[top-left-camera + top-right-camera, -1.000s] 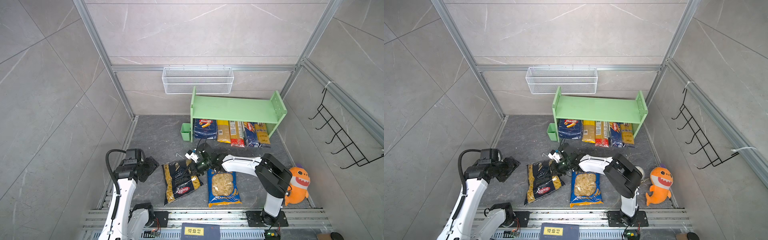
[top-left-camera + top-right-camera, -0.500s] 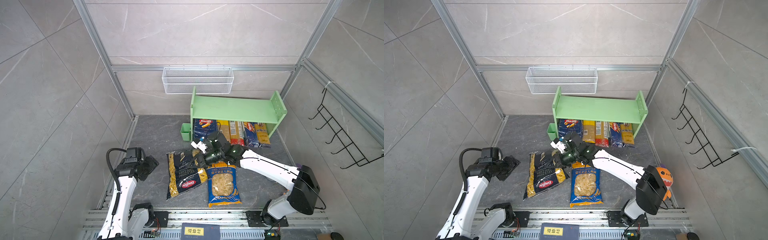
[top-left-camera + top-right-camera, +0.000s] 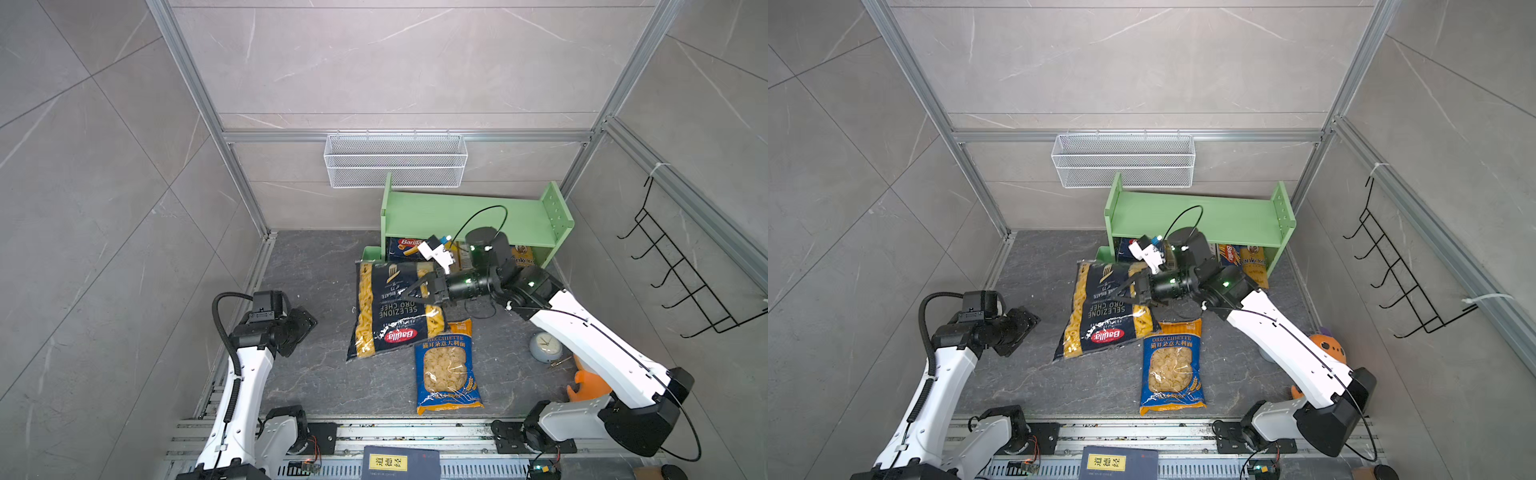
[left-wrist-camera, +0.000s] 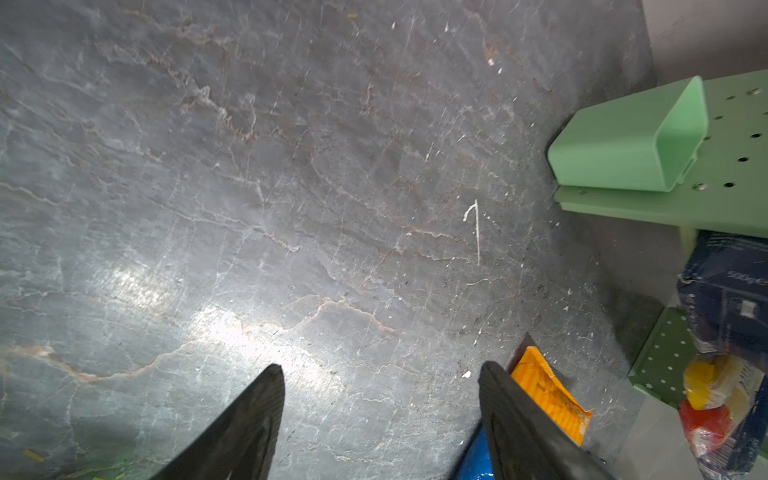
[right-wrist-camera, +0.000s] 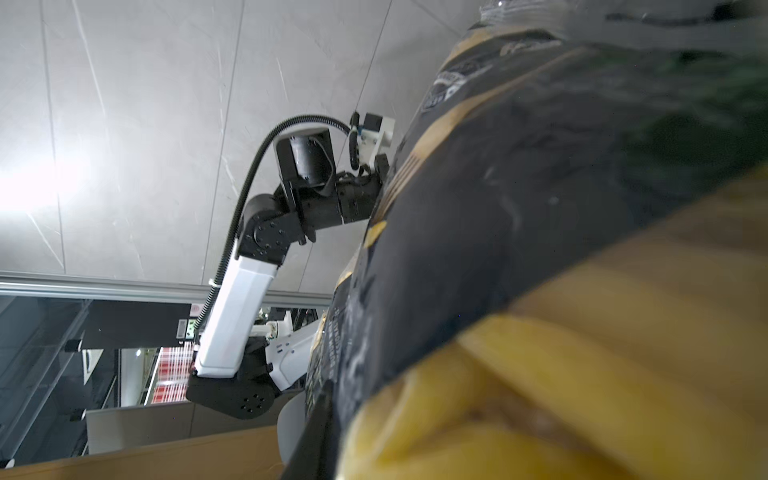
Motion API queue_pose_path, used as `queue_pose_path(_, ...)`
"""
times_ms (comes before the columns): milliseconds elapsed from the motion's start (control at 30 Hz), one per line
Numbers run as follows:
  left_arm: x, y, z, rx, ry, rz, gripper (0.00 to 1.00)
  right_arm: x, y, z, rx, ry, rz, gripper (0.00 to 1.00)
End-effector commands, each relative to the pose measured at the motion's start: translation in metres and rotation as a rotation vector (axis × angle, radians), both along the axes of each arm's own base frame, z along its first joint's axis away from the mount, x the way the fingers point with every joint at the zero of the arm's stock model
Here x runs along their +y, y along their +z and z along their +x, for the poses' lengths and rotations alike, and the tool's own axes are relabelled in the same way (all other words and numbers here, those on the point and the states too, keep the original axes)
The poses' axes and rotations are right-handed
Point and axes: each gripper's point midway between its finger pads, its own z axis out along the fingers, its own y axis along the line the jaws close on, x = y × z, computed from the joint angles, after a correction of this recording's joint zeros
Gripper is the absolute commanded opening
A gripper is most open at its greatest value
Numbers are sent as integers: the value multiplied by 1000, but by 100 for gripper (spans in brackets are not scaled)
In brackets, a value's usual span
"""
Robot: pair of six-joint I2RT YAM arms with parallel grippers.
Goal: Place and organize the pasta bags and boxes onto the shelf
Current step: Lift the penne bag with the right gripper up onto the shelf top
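Observation:
My right gripper (image 3: 419,291) (image 3: 1130,291) is shut on the right edge of the large black Barilla penne bag (image 3: 388,309) (image 3: 1104,311). The bag's far end is tilted up near the light green shelf (image 3: 469,216) (image 3: 1200,216) and fills the right half of the right wrist view (image 5: 540,249). The blue-orange orecchiette bag (image 3: 446,370) (image 3: 1171,368) lies flat on the floor. A dark blue Barilla box (image 3: 405,246) (image 3: 1124,249) and slim spaghetti packs (image 3: 521,257) (image 3: 1246,259) sit under the shelf. My left gripper (image 3: 301,328) (image 3: 1021,326) (image 4: 381,366) hangs open over bare floor, holding nothing.
A small green cup (image 3: 371,253) (image 4: 623,145) stands at the shelf's left foot. A white wire basket (image 3: 395,160) hangs on the back wall. A round clock (image 3: 545,347) and an orange plush (image 3: 586,382) lie to the right. A dark blue book (image 3: 401,461) rests on the front rail.
My right arm has stretched out towards the shelf, dragging and raising the black penne bag with it. The left arm has barely moved.

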Motion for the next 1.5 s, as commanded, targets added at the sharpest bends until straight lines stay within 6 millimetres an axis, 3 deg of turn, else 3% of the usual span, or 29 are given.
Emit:
queue_pose_path(0,1,23,14,-70,2,-3,76,-22,97,-14,-281,30,192,2)
queue_pose_path(300,-5,32,27,-104,-30,-28,79,-51,129,21,-353,-61,149,2)
queue_pose_path(500,-17,50,45,-175,-86,-88,92,-61,134,56,-374,-114,128,3)
queue_pose_path(733,-44,111,74,-326,-186,-230,99,-71,117,113,-376,-179,95,3)
queue_pose_path(1033,-74,194,107,-465,-308,-289,100,-76,94,178,-365,-229,69,3)
queue_pose_path(1233,-83,213,127,-495,-340,-294,100,-82,83,208,-363,-263,56,4)
queue_pose_path(1467,-87,206,151,-477,-355,-313,100,-93,53,250,-302,-291,22,5)
